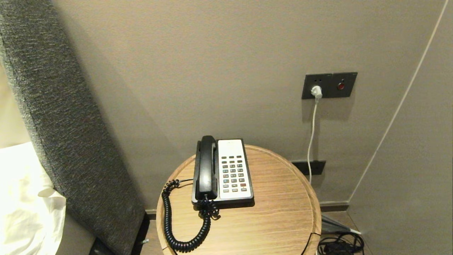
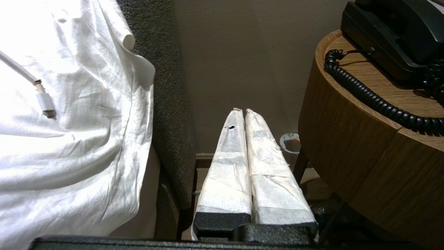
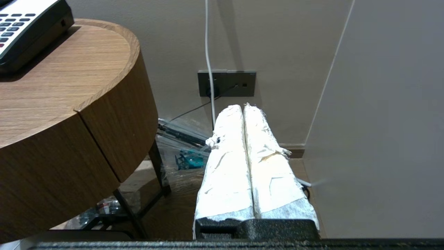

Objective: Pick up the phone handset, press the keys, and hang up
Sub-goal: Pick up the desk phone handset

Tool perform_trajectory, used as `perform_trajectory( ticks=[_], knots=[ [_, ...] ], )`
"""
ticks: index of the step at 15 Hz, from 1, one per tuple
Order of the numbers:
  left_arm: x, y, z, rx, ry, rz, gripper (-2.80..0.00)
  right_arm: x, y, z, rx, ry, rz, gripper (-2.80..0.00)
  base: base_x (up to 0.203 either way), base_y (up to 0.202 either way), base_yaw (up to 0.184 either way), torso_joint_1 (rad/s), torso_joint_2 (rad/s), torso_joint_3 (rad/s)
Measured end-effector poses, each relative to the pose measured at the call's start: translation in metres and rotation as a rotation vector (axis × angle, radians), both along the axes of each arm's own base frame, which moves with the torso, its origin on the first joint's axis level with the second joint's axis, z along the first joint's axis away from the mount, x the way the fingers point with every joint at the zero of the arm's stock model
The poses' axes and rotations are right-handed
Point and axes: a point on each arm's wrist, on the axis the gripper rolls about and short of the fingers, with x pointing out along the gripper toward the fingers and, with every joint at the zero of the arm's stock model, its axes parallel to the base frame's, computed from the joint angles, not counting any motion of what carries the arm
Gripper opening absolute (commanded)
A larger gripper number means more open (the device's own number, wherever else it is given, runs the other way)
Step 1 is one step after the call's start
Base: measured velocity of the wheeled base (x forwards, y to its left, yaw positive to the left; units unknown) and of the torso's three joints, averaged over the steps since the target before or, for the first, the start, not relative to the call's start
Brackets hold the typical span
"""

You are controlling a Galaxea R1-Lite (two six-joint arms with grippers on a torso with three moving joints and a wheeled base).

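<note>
1. We see the long black plastic phone handset [image 1: 207, 166] lying in its cradle on the left side of the black-and-white phone base [image 1: 230, 196], which sits toward the back of a round wooden side table [image 1: 283, 212] set against a beige wall.
2. We find the keys [image 1: 233, 173], a grid of small dark grey buttons with one red one, on the white faceplate just beside the handset, untouched.
3. A black coiled cord [image 1: 170, 219] loops from the handset's near end round the tabletop's left side and back to the left side of the phone base.
4. Our left gripper [image 2: 242, 113], its fingers wrapped in white tape, hangs clenched and empty, low in the gap between the table and a grey upholstered headboard [image 1: 60, 117] with white bedding [image 2: 69, 121].
5. Our right gripper [image 3: 242, 107], wrapped alike, is pressed closed on nothing, low beside the table's right flank, facing a dark wall socket [image 3: 227, 83]; what lies under the table appears to be cables, though we cannot be sure.
6. We judge nothing done yet: lifting, keying and hanging up all remain.
</note>
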Motion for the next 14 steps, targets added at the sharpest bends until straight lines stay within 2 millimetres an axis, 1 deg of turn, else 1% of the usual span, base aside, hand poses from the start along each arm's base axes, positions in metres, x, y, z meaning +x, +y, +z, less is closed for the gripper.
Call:
perform_trajectory(
  ticks=[4,5,14],
  knots=[
    [0.0000,0.0000,0.0001,0.000,-0.001,0.000,-2.80,0.0000,0.0000,0.0000,-0.001,0.000,0.000,-2.80,0.000,0.000,0.000,0.000,0.00,0.000],
    [0.0000,0.0000,0.0000,-0.002,0.000,0.000,-2.80,0.0000,0.0000,0.0000,0.000,0.000,0.000,-2.80,-0.102,0.000,0.001,0.007,0.01,-0.002],
    [0.0000,0.0000,0.0004,0.000,-0.004,0.000,-2.80,0.0000,0.0000,0.0000,-0.001,0.000,0.000,-2.80,-0.190,0.000,0.000,0.000,0.00,-0.001]
  ],
)
